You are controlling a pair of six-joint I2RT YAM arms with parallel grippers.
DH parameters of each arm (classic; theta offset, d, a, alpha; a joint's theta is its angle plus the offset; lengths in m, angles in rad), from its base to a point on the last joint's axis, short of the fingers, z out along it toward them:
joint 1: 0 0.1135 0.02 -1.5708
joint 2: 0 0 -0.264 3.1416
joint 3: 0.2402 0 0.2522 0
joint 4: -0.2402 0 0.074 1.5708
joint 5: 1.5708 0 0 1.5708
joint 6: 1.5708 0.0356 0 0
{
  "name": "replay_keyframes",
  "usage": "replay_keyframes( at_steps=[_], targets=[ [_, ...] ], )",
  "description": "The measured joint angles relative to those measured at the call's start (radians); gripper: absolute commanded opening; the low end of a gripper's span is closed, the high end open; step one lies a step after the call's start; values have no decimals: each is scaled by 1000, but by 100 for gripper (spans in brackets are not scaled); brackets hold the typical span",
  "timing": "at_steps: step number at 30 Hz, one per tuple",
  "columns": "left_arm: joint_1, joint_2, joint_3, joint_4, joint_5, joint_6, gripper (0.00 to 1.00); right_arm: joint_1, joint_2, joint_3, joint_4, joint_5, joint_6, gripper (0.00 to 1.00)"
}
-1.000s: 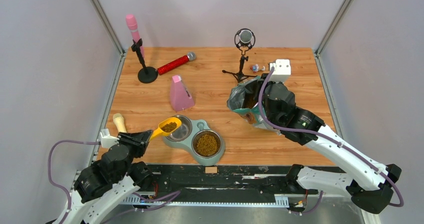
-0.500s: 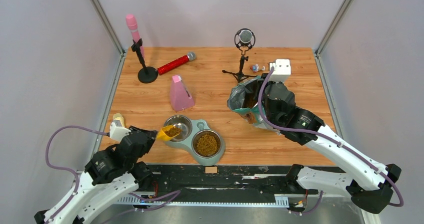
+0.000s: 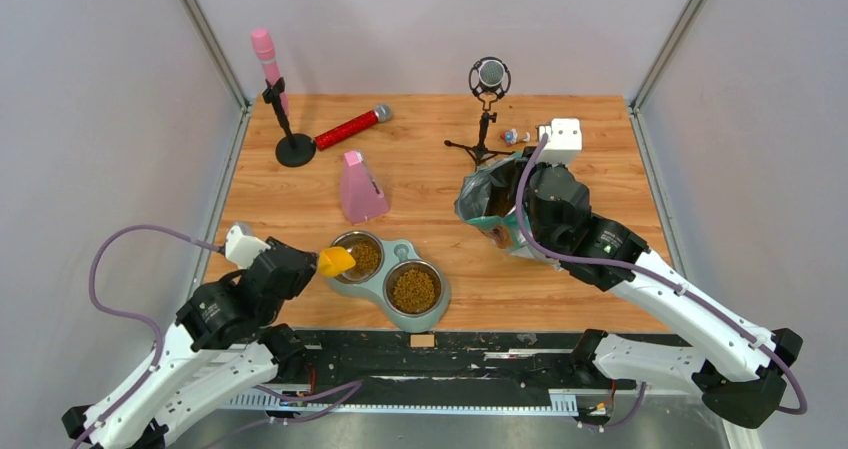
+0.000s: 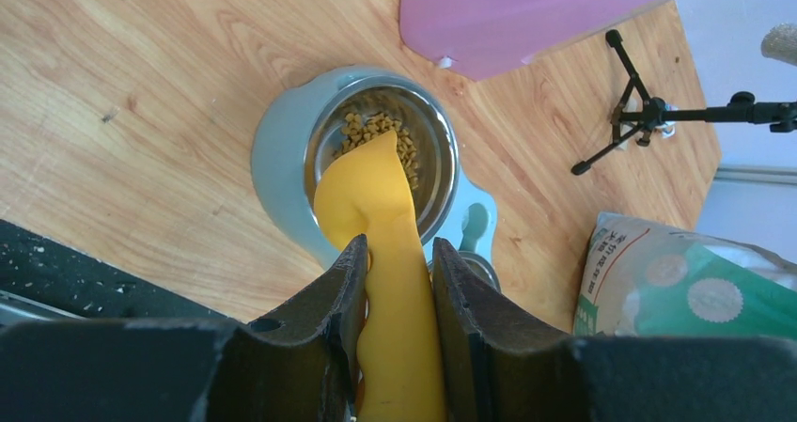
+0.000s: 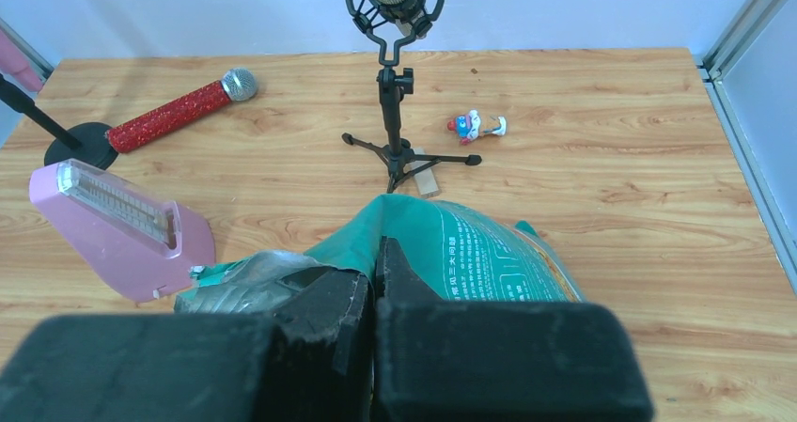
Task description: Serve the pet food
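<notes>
The left end effector [image 4: 395, 253] is clamped on the handle of the yellow scoop [image 4: 368, 192]. The scoop's lip is tipped over the left bowl [image 4: 437, 178] of the teal double feeder [image 3: 368, 294]. The step in hand appears to be emptying the scoop.

To do this well, the lip should sit inside the bowl rim and low over it. The scoop should be rolled gradually, so that pellets slide off in a stream rather than bounce onto the counter [image 3: 300, 199]. The grip on the handle should not be relaxed until the scoop is empty.

The right end effector [image 5: 369, 270] is pinched narrow on the top edge of the bag [image 5: 470, 243], apparently holding its mouth open.

The pet food [image 4: 376, 126] consists of small, round, brown dry pellets. A thin layer lies in the left bowl beyond the scoop lip. The right bowl [image 3: 437, 287] holds a fuller heap. More shows inside the bag mouth in the top view.
</notes>
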Motion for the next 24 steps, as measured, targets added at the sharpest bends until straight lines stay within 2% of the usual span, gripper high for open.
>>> replay_keyframes(
  at_steps=[10,16,19,24],
  targets=[
    [0,173,162,-4,-3,138,0,0,0,0,0,3,-5,0],
    [0,186,239,15,31,276,0,0,0,0,1,3,-15,0],
    [0,135,243,108,98,357,0,0,0,0,1,-4,-22,0],
    [0,78,242,369,284,457,0,0,10,0,8,-17,-42,0]
  ],
)
